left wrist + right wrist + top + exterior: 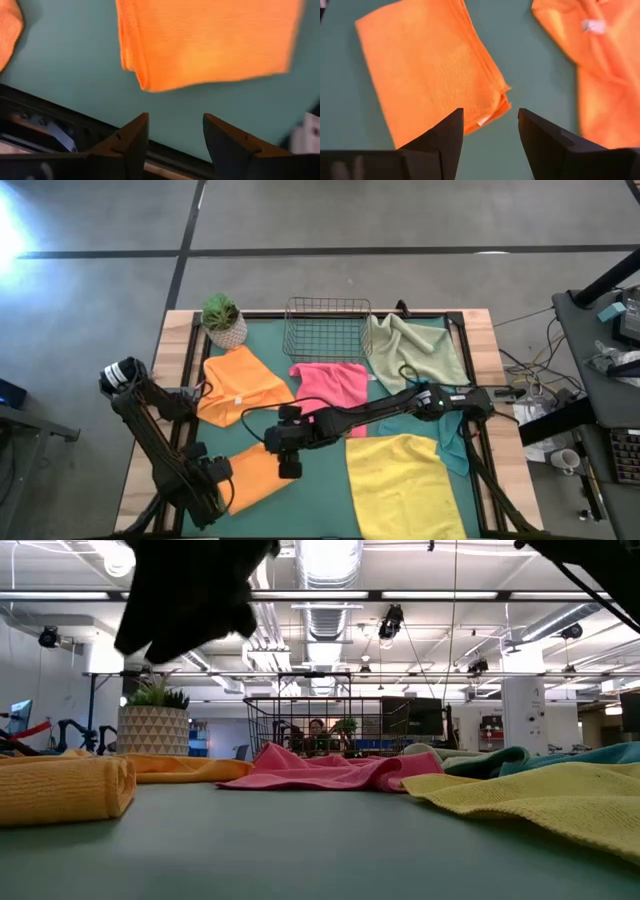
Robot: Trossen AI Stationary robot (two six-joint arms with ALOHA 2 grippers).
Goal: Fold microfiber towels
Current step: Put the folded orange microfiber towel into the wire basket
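High view shows the green table mat with the yellow towel spread at the front right, then the sage green towel, the loose orange towel and the pink towel near the wire basket. The folded orange towel lies flat at the front left between both arms. The right gripper hangs over its corner and the left gripper just beside its edge, both with fingers apart and holding nothing.
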